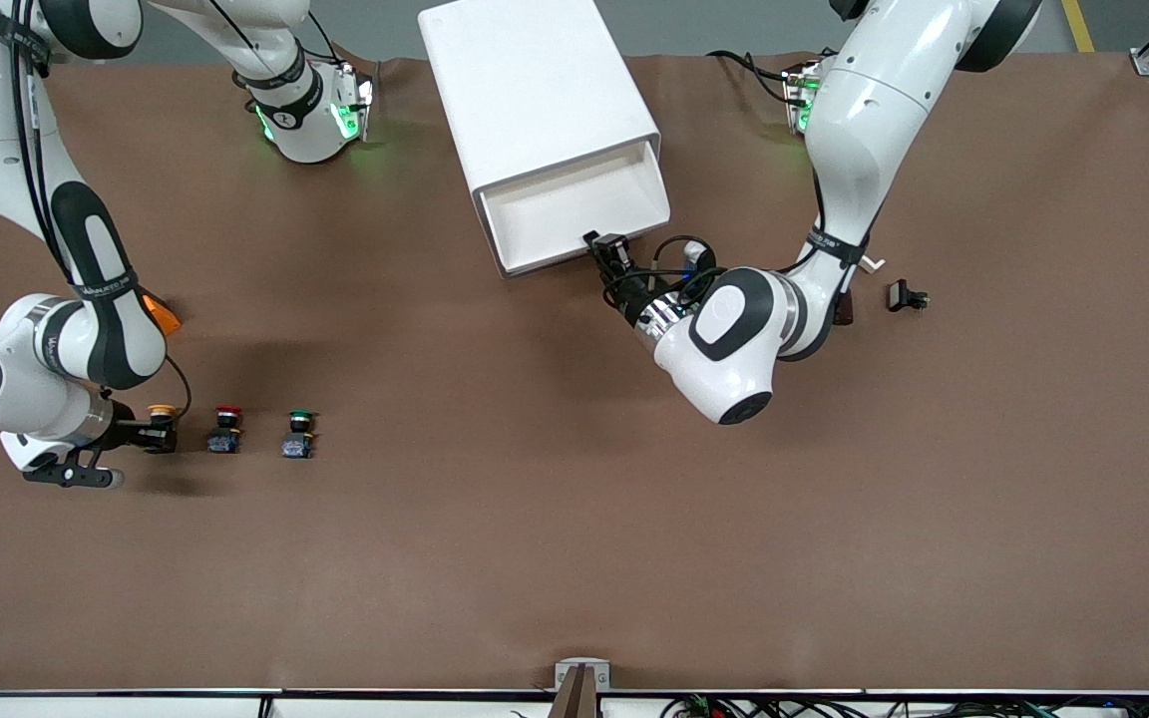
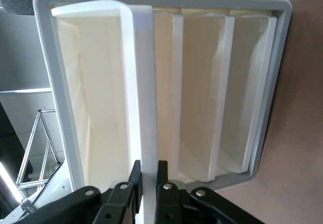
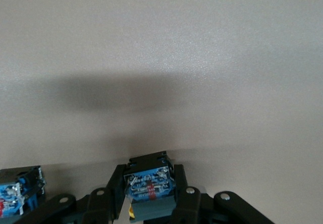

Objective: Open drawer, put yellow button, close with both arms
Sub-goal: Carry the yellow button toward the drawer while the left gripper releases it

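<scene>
The white cabinet (image 1: 535,90) stands at the robots' edge of the table, its drawer (image 1: 574,214) pulled out toward the front camera. My left gripper (image 1: 606,249) is shut on the drawer's front edge; in the left wrist view the fingers (image 2: 148,171) pinch the white front panel (image 2: 144,82). The yellow button (image 1: 162,411) is at the right arm's end of the table, in line with the other buttons. My right gripper (image 1: 158,434) is shut on its blue base (image 3: 149,188), one finger on each side (image 3: 150,176).
A red-capped button (image 1: 226,427) and a green-capped button (image 1: 299,432) stand beside the yellow one; the red one's base shows in the right wrist view (image 3: 17,193). A small black part (image 1: 906,296) lies toward the left arm's end. An orange piece (image 1: 164,314) lies by the right arm.
</scene>
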Motion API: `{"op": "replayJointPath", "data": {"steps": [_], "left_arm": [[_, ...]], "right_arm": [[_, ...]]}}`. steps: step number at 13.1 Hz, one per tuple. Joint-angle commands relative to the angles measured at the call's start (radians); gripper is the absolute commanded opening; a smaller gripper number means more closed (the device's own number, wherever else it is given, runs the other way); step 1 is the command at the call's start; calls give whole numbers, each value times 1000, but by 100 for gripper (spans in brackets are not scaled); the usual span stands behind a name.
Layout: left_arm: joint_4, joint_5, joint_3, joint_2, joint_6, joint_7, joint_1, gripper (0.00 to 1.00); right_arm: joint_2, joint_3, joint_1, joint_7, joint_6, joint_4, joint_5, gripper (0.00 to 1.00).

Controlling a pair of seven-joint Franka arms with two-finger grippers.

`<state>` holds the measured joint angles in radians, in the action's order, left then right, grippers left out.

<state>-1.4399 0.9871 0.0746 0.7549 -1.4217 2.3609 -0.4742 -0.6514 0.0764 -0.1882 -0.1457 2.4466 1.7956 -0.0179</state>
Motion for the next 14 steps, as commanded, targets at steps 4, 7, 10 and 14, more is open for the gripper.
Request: {"op": "replayJointPath", "data": {"steps": [4, 7, 10, 14], "left_arm": [[52, 15, -16, 41, -68, 9, 15, 1], [61, 13, -16, 41, -68, 9, 26, 7], [64, 7, -16, 41, -68, 9, 42, 9], [93, 5, -18, 35, -68, -3, 52, 100]], "right_arm": [[-4, -23, -10, -17, -263, -170, 1, 0], [2, -41, -4, -9, -441, -278, 3, 0], [51, -59, 6, 52, -566, -314, 35, 0], [171, -60, 79, 272, -759, -312, 94, 0]]}}
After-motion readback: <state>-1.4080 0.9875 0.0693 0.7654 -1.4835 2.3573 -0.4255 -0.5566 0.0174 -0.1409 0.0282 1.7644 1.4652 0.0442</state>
